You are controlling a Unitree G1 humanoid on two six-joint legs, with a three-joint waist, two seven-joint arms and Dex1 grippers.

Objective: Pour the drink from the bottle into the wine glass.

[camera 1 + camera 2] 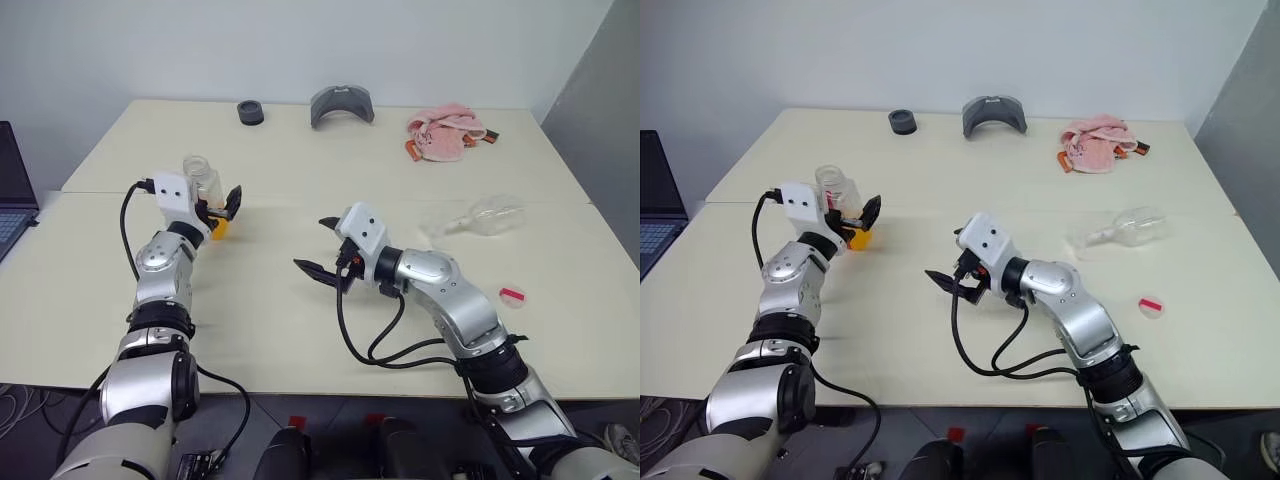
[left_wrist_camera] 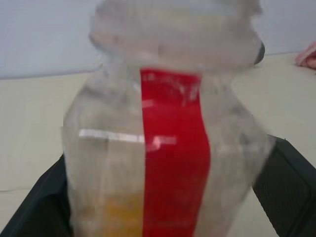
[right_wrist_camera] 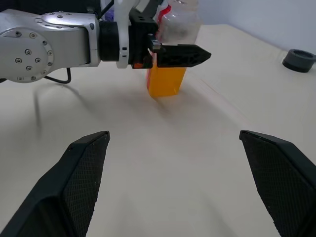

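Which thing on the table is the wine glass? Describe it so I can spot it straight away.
Look at the table's right half, in front of the pink cloth. The wine glass lies on its side there, beyond the right claw. It is the only clear, stemmed thing; the small red-and-white disc lies nearer the front edge.

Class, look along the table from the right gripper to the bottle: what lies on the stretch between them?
Nothing: between the right gripper and the bottle lies only bare table, seen best in the right wrist view.
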